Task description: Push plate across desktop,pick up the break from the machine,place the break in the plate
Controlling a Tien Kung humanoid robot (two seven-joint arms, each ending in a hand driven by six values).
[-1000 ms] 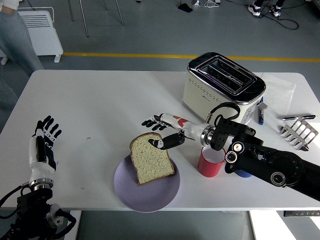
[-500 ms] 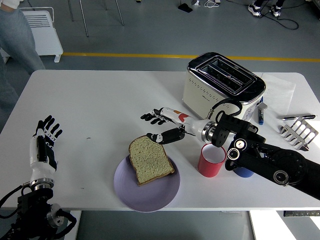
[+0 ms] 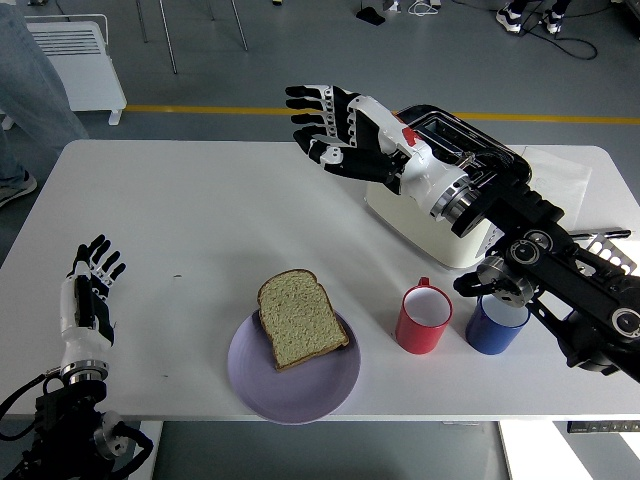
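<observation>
1. I saw the right hand (image 3: pixel 335 125) raised high above the table (image 3: pixel 200 220), fingers spread and holding nothing, in front of the cream toaster (image 3: pixel 455 215).
2. The left hand (image 3: pixel 88 300) rested at the near left edge, fingers relaxed and empty.
3. The bread slice (image 3: pixel 300 318) lay on the lilac plate (image 3: pixel 295 385), its top corner overhanging the rim.
4. Just right of the plate stood a red mug (image 3: pixel 424 318), with a blue cup (image 3: pixel 497 322) beside it.
</observation>
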